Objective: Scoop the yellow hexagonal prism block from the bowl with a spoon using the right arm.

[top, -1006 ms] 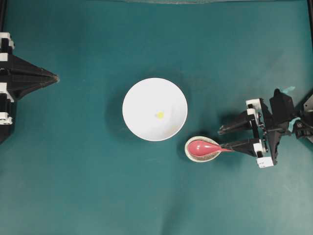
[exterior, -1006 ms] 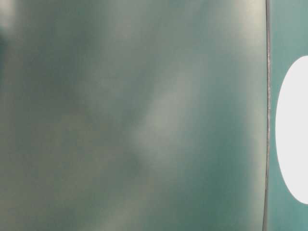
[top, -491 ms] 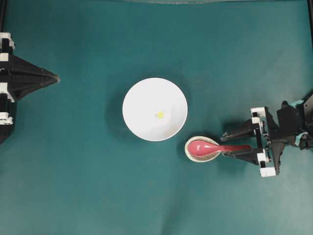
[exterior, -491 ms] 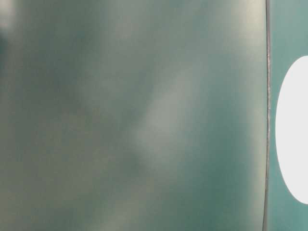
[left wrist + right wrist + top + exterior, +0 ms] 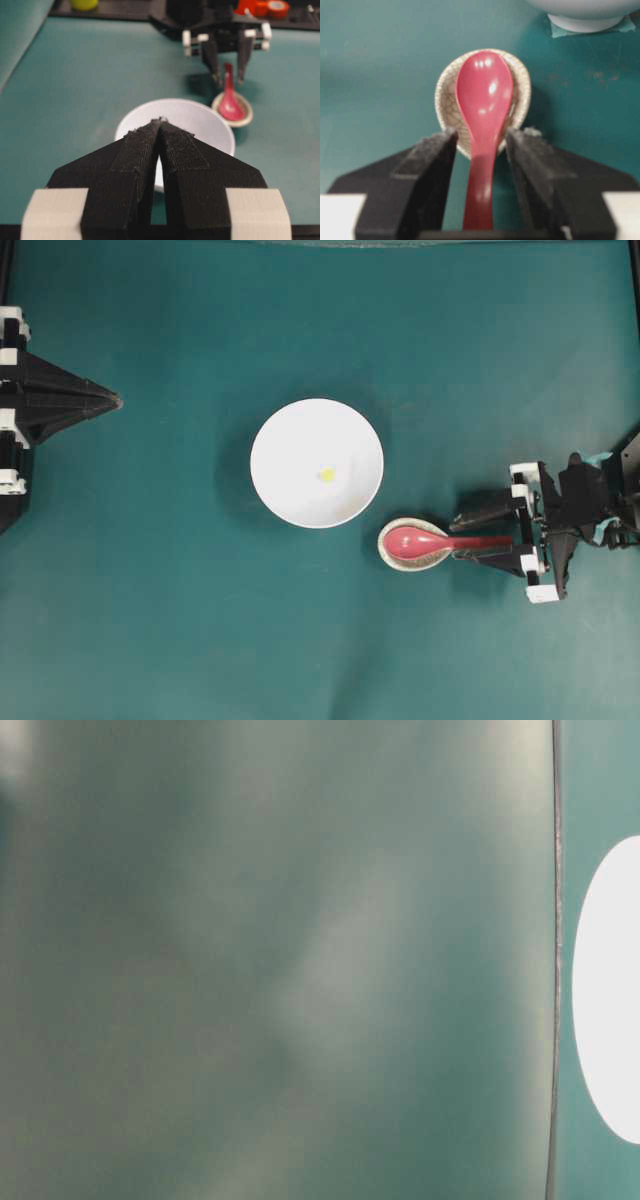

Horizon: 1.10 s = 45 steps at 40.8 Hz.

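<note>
The white bowl (image 5: 275, 435) sits mid-table with the tiny yellow hexagonal prism block (image 5: 327, 475) inside it. The red-pink spoon (image 5: 420, 541) lies with its scoop in a speckled beige rest (image 5: 390, 553), just right of the bowl. My right gripper (image 5: 455, 539) is open and straddles the spoon's handle. In the right wrist view teal cloth shows on both sides of the spoon (image 5: 484, 100) between the fingers (image 5: 430, 165). My left gripper (image 5: 112, 398) is shut and empty at the far left edge. In its own view its tips (image 5: 160, 121) point at the bowl (image 5: 210, 120).
The table-level view is a blur, with only the bowl's white edge (image 5: 610, 990) at its right. A yellow object (image 5: 84, 4) and red-orange items (image 5: 262, 7) lie beyond the table's far edge. Teal tape (image 5: 560, 31) marks the bowl's foot.
My right gripper has shifted so the spoon's handle now lies between its fingers instead of under the lower one, and the jaws have narrowed slightly. The spoon, bowl and left arm are unmoved.
</note>
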Tool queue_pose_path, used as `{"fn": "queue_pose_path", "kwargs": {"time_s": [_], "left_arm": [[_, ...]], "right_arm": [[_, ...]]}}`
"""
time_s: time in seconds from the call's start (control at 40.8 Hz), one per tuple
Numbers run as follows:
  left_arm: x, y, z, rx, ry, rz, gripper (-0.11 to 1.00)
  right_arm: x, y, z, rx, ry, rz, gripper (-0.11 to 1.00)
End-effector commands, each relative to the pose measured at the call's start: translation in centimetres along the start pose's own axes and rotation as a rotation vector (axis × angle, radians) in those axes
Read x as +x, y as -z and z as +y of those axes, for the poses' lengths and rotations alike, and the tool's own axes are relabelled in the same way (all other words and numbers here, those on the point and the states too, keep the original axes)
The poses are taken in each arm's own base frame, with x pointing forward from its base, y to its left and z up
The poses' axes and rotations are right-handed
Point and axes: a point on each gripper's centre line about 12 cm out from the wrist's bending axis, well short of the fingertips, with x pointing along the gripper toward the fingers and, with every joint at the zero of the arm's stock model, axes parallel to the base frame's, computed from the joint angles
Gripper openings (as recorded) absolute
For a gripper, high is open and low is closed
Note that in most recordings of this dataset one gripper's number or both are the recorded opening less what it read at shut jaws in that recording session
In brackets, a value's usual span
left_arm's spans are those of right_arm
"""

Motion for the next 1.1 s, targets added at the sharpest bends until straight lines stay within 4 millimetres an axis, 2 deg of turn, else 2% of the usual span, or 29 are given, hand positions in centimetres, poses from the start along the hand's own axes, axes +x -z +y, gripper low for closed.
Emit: {"fn": "queue_pose_path", "kwargs": {"time_s": [0.0, 1.08], "left_arm": [[0.19, -0.87, 0.03, 0.000, -0.001, -0.020, 0.03], [0.19, -0.87, 0.03, 0.000, -0.001, -0.020, 0.03]], "right_arm": [[0.03, -0.29, 0.26, 0.002, -0.009, -0.016, 0.50], [-0.06, 0.31, 0.37, -0.055, -0.010, 0.031, 0.50]]}}
